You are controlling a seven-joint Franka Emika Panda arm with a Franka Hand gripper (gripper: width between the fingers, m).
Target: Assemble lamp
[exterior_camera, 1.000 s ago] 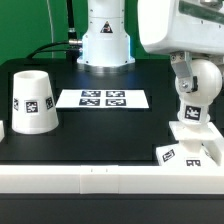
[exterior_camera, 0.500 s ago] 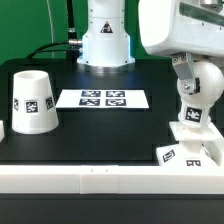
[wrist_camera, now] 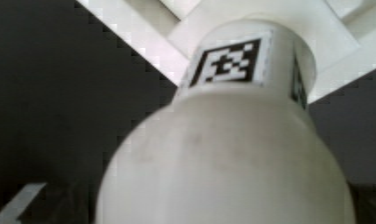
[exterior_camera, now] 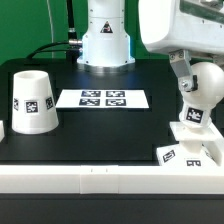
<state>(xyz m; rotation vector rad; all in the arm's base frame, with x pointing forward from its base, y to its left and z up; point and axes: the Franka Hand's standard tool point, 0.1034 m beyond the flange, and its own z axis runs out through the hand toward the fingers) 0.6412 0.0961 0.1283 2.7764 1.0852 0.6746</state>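
Bulb seemingly leans further toward exterior view's right.

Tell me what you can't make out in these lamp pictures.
- Gripper: in the exterior view it is small and partly behind the bulb. In the wrist view the bulb fills the middle of the frame. I cannot tell whether it is open or shut.
- Bulb's foot: I cannot tell whether it sits in the base. The bulb hides it in the wrist view, and it is too small in the exterior view.
- Shade: it is outside the wrist view, and its far side is hidden in the exterior view.
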